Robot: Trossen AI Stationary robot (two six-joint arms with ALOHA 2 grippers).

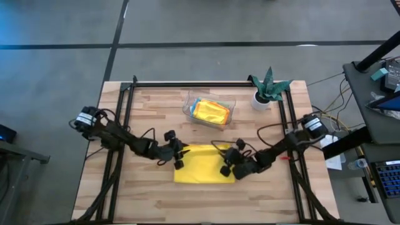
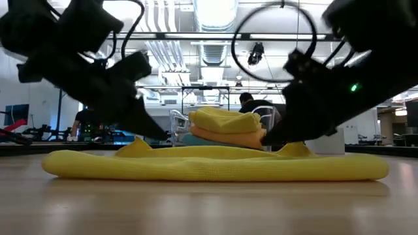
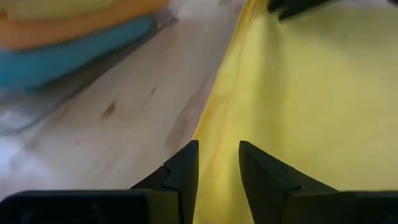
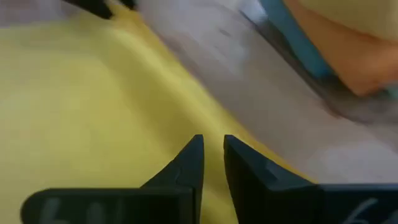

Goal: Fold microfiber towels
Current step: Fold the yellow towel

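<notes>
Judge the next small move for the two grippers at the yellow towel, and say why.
Probably lift the far edge and carry it toward the near edge. The left gripper and right gripper each hover near the far edge of the flat yellow towel, fingers nearly closed.

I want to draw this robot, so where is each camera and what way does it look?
High view: above, looking down; both arms, yellow towel, tray.
Low view: table height, looking across; both arms above the towel.
Left wrist view: on left arm; left gripper at the towel's edge.
Right wrist view: on right arm; right gripper.
All share the yellow towel.
</notes>
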